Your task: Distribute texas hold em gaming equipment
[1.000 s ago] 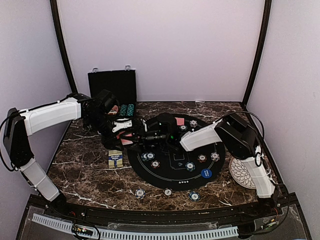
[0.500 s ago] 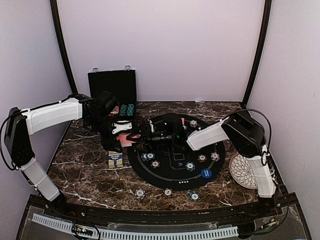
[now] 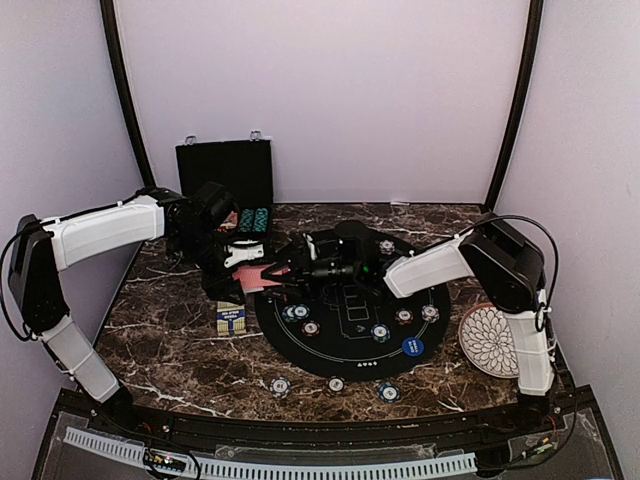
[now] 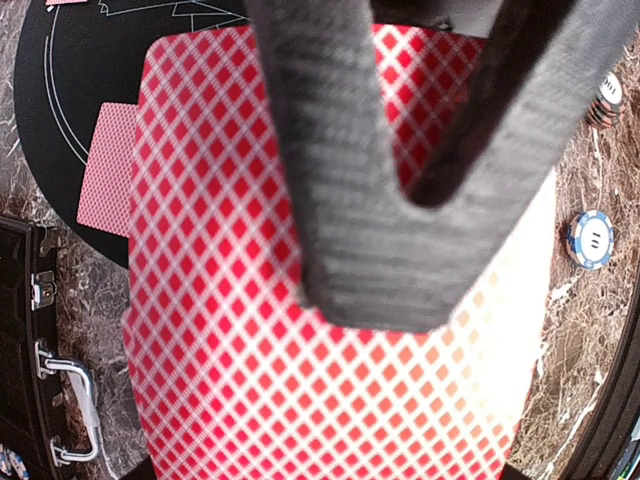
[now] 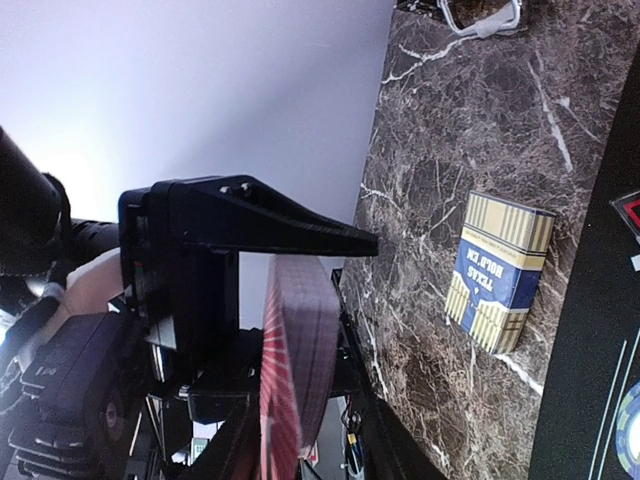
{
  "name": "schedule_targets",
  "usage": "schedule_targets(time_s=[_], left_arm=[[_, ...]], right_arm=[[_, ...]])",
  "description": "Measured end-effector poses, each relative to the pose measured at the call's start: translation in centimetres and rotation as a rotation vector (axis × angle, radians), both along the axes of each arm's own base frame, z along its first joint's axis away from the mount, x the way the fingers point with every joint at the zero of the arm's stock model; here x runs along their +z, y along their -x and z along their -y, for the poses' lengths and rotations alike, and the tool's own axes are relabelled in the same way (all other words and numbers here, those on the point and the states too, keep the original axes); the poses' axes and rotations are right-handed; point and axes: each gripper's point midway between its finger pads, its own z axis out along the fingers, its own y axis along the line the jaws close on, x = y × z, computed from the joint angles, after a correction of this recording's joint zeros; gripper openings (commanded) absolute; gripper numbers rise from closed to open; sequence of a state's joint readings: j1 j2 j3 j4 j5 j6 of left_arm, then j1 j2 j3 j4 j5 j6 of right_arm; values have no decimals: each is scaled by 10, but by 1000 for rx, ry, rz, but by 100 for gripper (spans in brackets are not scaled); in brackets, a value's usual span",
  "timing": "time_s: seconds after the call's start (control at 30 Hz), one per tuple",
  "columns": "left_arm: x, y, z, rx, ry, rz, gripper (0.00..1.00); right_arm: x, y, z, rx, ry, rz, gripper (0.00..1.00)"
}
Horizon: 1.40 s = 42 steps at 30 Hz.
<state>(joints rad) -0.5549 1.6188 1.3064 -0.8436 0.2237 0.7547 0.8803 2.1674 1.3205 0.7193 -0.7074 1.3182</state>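
While my left fingers (image 4: 350, 220) clench the deck of red-backed playing cards (image 4: 230, 340), centre frame, I cannot tell whether my right fingers (image 3: 298, 266) grasp anything.

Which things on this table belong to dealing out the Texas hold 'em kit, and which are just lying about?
Belongs to the job: deck of red-backed cards; poker chips; blue marker disc; round black mat.
Just lying about: white patterned plate; card box; black case.
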Motion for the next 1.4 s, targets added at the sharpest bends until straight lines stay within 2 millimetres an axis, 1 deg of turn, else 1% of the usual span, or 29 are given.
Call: schedule_targets(time_s=[0.07,0.23,0.33,0.5,0.6,0.73,0.93,1.0,1.1,1.17,1.2,1.27,1.3,1.4], left_arm=[[0,0,0,0,1,2,0],[0,-1,1,0,2,4,0],[0,-1,0,0,2,4,0],[-2,0,0,0,-2,0,0],[-3,1,-1,0,-6,-3,0],[-4,1,-2,1,-8,-4,0],[-4,1,-2,0,-8,-4,0],[-4,1,-2,-1,-9,-4,0],[-4,1,-2,-3,-9,-3,0],[-4,1,-2,-3,-9,-2,0],[-4,1,-2,-3,-9,-2,0],[-4,1,-2,-4,-9,-2,0],[-4,1,-2,-5,-9,-3,0],[-4,2,-2,-7,-10,-2,0]], right_arm=[[5,1,1,3,-11,-5,31],[14,5,2,10,-46,-20,20],[14,7,4,15,-57,-34,13],[8,9,9,17,-45,-52,0],[10,9,15,10,-39,-49,0],[18,7,29,-8,-41,-40,0],[22,2,56,-49,-25,-31,0],[21,2,69,-64,-9,-29,0],[17,3,93,-92,24,-26,0],[9,4,114,-117,56,-30,0],[3,4,128,-135,80,-38,0],[-9,4,147,-163,124,-46,0],[-18,6,160,-177,159,-60,0],[-40,14,183,-191,244,-84,0]])
